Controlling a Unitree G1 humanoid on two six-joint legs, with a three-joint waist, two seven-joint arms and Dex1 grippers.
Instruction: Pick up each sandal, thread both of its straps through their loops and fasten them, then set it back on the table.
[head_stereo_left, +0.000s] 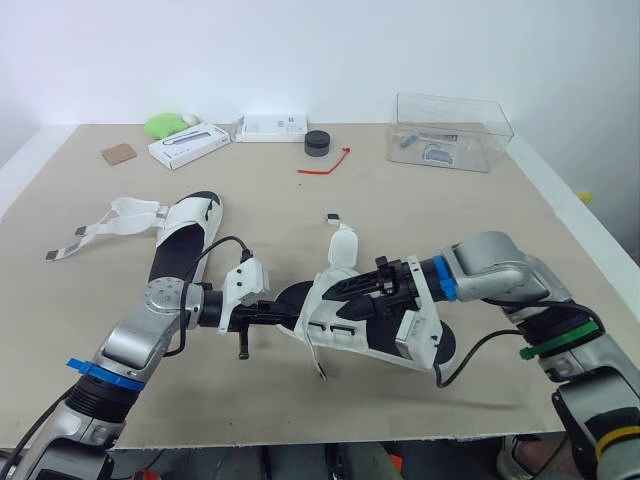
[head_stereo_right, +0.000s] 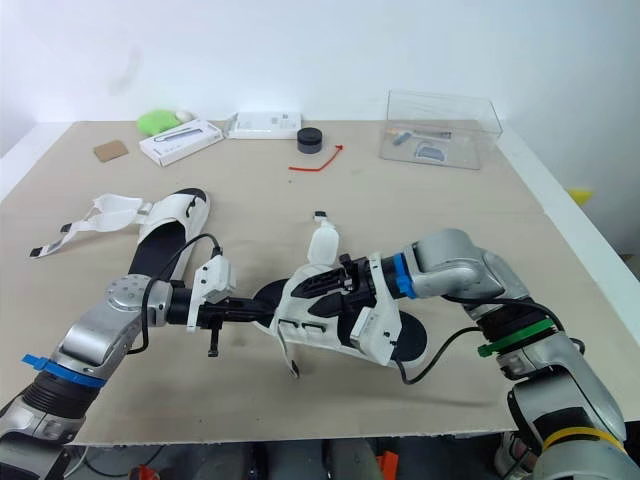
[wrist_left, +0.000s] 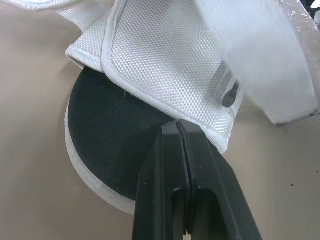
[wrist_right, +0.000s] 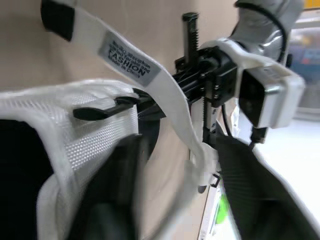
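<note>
One white-mesh sandal with a black sole (head_stereo_left: 350, 325) lies at the middle front of the table, its upper raised between both grippers. My left gripper (head_stereo_left: 288, 314) is shut, its fingertips (wrist_left: 178, 125) pinching the rim of the mesh upper above the black footbed (wrist_left: 110, 135). My right gripper (head_stereo_left: 345, 298) comes in from the right with its fingers apart. Both fingers sit above the mesh, and the labelled white strap (wrist_right: 150, 80) runs between the two. The second sandal (head_stereo_left: 185, 235) lies flat at the left, its straps (head_stereo_left: 105, 225) spread out unfastened.
Along the table's back stand a clear plastic box (head_stereo_left: 450, 130), a black round puck (head_stereo_left: 317, 143), a red tie (head_stereo_left: 325, 165), two white boxes (head_stereo_left: 188, 145) (head_stereo_left: 270, 127), a green object (head_stereo_left: 165, 124) and a brown card (head_stereo_left: 119, 153). The table's front edge (head_stereo_left: 320, 435) is near.
</note>
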